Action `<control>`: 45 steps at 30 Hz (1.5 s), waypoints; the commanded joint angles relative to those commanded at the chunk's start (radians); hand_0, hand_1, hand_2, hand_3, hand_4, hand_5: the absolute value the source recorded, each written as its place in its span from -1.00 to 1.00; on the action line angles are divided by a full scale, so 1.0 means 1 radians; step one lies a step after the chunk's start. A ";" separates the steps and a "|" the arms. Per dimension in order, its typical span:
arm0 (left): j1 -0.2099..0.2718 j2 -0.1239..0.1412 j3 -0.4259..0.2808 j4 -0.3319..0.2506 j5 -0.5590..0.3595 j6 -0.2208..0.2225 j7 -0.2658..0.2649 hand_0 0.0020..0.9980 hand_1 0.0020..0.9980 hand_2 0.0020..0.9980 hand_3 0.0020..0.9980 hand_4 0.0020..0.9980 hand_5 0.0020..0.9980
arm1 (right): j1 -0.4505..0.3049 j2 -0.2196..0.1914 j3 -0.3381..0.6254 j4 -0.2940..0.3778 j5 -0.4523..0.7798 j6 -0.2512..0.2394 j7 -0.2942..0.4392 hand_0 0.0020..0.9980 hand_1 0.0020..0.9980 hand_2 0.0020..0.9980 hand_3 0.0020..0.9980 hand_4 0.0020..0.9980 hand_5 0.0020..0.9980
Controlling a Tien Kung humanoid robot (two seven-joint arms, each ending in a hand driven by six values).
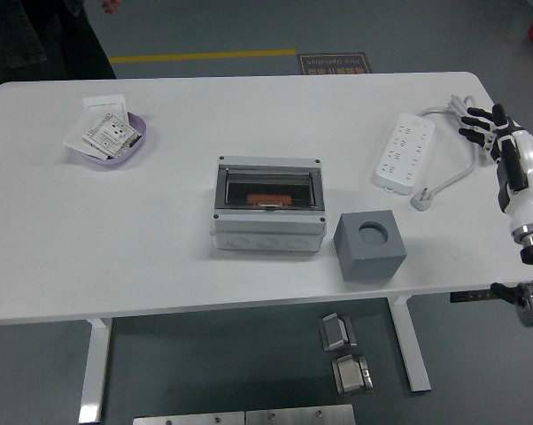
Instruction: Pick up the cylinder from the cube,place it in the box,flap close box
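Our right hand (pixel 482 122) hung at the right edge of the frame, fingers spread and empty, above the power strip's cable (pixel 468 142). The grey cube (pixel 370 244) sat just right of the closed box (pixel 268 205) at centre.

Right hand (pixel 484 121): fingers spread, empty, over power strip cable (pixel 461 146)
Cube (pixel 369 244): right of box (pixel 267 205)
Box lid: shut
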 joint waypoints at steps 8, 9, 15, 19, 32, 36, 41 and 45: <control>0.002 0.005 -0.034 0.000 0.022 -0.002 0.037 0.26 0.23 0.13 0.18 0.34 -0.43 | 0.004 0.003 -0.032 0.004 -0.009 0.003 -0.002 0.59 0.38 0.43 0.41 1.00 1.00; -0.001 0.009 -0.037 0.000 0.022 -0.002 0.034 0.26 0.23 0.13 0.18 0.34 -0.43 | 0.004 0.002 -0.034 0.005 -0.009 0.003 -0.002 0.59 0.38 0.43 0.41 1.00 1.00; -0.010 0.026 -0.030 0.000 -0.018 -0.009 -0.003 0.26 0.23 0.13 0.18 0.34 -0.42 | 0.012 -0.028 -0.030 0.011 -0.033 -0.004 -0.010 0.60 0.38 0.43 0.41 1.00 1.00; -0.018 0.017 -0.021 0.000 -0.022 -0.014 -0.010 0.26 0.23 0.14 0.18 0.34 -0.42 | 0.014 -0.044 -0.014 0.016 -0.048 -0.008 -0.015 0.60 0.38 0.43 0.41 1.00 1.00; -0.027 -0.005 0.034 0.000 -0.048 -0.034 -0.064 0.26 0.23 0.14 0.18 0.34 -0.43 | 0.012 -0.048 -0.014 0.011 -0.036 -0.010 -0.013 0.60 0.38 0.43 0.41 1.00 1.00; -0.036 -0.007 0.065 0.000 -0.055 -0.035 -0.076 0.27 0.23 0.14 0.18 0.34 -0.42 | 0.010 -0.039 -0.010 0.011 -0.036 -0.012 -0.011 0.60 0.38 0.43 0.41 1.00 1.00; -0.045 -0.007 0.061 0.000 -0.039 -0.032 -0.063 0.27 0.23 0.14 0.18 0.34 -0.42 | 0.007 -0.029 -0.006 0.014 -0.032 -0.013 -0.010 0.60 0.38 0.43 0.41 1.00 1.00; -0.046 -0.006 0.050 0.000 -0.029 -0.030 -0.052 0.27 0.23 0.14 0.19 0.34 -0.42 | 0.006 -0.026 -0.002 0.016 -0.031 -0.014 -0.009 0.60 0.38 0.43 0.41 1.00 1.00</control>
